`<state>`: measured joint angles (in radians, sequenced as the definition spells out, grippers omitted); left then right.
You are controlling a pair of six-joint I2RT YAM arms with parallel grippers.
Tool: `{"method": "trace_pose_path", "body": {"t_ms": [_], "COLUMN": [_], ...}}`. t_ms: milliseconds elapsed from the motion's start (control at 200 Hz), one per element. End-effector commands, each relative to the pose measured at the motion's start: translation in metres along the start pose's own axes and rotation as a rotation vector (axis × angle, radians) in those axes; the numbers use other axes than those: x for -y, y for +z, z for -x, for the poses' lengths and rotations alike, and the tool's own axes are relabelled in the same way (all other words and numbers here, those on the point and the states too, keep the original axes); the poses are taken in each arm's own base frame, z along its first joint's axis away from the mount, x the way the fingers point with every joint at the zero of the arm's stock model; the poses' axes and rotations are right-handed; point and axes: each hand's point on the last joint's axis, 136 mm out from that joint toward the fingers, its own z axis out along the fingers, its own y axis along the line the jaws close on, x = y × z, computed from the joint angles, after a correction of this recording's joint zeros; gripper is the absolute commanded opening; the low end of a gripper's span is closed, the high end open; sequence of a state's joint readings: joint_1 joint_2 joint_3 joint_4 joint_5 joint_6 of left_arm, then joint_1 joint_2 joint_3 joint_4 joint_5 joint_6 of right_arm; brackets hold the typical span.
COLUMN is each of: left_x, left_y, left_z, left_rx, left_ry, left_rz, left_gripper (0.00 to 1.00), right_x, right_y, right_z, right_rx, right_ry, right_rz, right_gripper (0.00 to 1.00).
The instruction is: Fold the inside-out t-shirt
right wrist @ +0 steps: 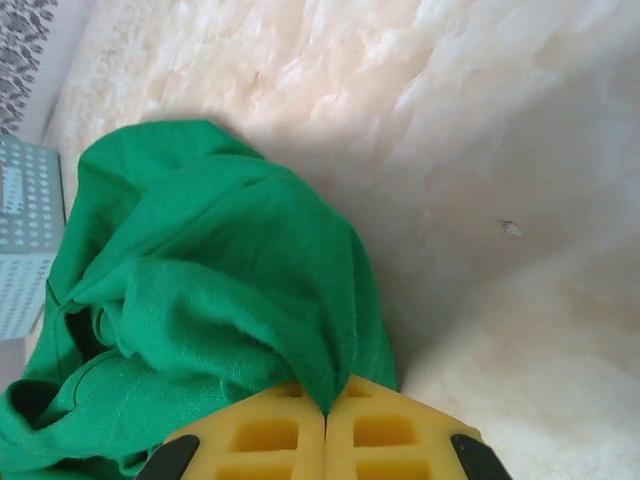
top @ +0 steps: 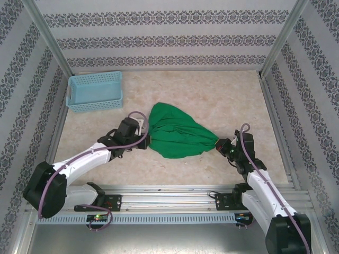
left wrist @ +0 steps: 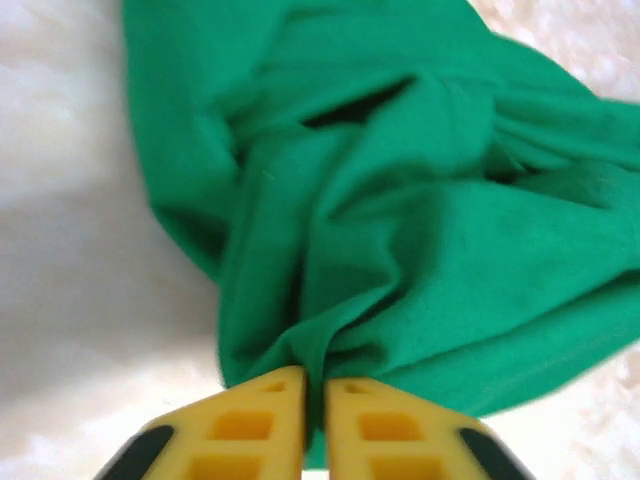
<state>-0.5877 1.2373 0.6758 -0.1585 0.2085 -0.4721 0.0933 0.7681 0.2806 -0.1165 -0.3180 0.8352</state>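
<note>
t-shirt between left pincer, right pincer, apparently pinched

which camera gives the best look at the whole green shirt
The top external view: the whole t-shirt shows there, bunched between the left tool and the right tool. The left wrist view shows creased folds at its tool; the right wrist view, a gathered end.

Bright, even light keeps the overhead view sharp with faint shadows, while the left wrist view is blurred, the worktop glaring white and the inside-out t-shirt casting soft shadow toward 3 o'clock in the right one.
</note>
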Motion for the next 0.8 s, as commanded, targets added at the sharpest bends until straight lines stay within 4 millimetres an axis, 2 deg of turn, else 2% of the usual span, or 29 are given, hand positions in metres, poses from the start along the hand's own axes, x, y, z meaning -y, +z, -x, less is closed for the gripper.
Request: {"method": "trace_pose_path", "body": {"t_ms": [0,35,155,240,310,400,555,794], "left_x": [0.032,0.037,0.044,0.053,0.060,0.066,0.049,0.043], "left_y": [-0.009,-0.014,-0.025,-0.019,-0.008,0.010,0.035,0.073], "left_z": [-0.003,0.000,0.026,0.038,0.041,0.038,0.047,0.062], "left_rx": [-0.017,-0.007,0.035,0.007,-0.034,-0.095,-0.131,-0.172], "left_ry": [0.174,0.213,0.237,0.247,0.259,0.293,0.279,0.328], "left_rz": [-0.031,-0.017,0.028,0.042,0.057,0.110,0.274,0.400], "left_gripper": [0.28,0.34,0.60,0.68,0.74,0.77,0.78,0.78], "right_x": [-0.017,-0.037,-0.069,-0.083,-0.085,-0.083,-0.083,-0.084], "right_y": [-0.002,-0.004,-0.007,-0.011,-0.013,-0.014,-0.015,-0.019], "right_z": [0.001,0.003,-0.014,-0.023,-0.025,-0.026,-0.031,-0.034], "right_rx": [-0.009,-0.003,-0.019,-0.008,0.006,0.013,0.012,0.014], "right_ry": [-0.130,-0.177,-0.320,-0.389,-0.404,-0.401,-0.408,-0.440], "right_rz": [0.003,0.049,0.128,0.154,0.153,0.151,0.176,0.180], "right_gripper": [0.00,0.00,0.00,0.00,0.00,0.00,0.00,0.00]}}
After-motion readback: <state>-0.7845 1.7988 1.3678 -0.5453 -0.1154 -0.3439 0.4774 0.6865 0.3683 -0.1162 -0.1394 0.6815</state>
